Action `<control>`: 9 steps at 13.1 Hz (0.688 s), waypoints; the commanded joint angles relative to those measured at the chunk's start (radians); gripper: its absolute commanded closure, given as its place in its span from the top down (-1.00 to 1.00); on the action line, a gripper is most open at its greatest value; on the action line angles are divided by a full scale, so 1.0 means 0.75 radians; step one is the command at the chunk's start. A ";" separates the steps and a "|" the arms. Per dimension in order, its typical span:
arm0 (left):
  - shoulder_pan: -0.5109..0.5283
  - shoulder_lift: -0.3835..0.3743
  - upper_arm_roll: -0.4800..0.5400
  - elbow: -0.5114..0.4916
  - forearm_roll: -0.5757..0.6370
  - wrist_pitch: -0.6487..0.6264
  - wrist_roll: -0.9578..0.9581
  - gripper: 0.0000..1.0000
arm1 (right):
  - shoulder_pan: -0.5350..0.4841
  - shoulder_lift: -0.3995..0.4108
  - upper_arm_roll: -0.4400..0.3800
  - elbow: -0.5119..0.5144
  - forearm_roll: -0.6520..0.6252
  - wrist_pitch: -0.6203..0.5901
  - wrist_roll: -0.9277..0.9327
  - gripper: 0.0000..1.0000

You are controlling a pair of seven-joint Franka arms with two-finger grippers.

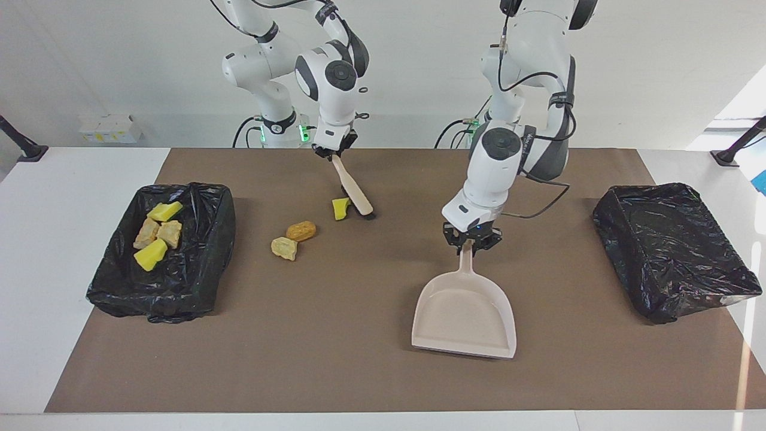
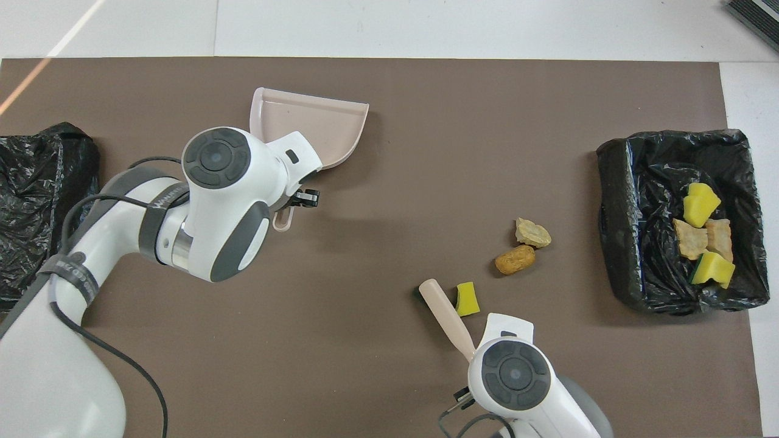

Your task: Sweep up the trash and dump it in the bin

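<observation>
Three bits of trash lie on the brown mat: a yellow sponge chunk (image 1: 341, 208) (image 2: 467, 298), an orange-brown bread-like lump (image 1: 301, 230) (image 2: 515, 260) and a pale beige lump (image 1: 284, 248) (image 2: 533, 233). Several more bits (image 1: 158, 234) (image 2: 703, 235) lie in the black-lined bin (image 1: 197, 287) (image 2: 627, 182) at the right arm's end. My right gripper (image 1: 335, 152) is shut on the brush (image 1: 354, 191) (image 2: 447, 315), whose head touches the mat beside the sponge chunk. My left gripper (image 1: 470, 241) is shut on the handle of the beige dustpan (image 1: 464, 317) (image 2: 310, 125), which is held above the mat.
A second black-lined bin (image 1: 670, 251) (image 2: 42, 201) stands at the left arm's end of the table. White table shows around the mat's edges.
</observation>
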 commanded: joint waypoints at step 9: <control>0.270 -0.190 -0.012 0.027 0.015 -0.344 1.003 -1.00 | -0.212 0.008 0.010 0.216 0.008 -0.127 0.152 -1.00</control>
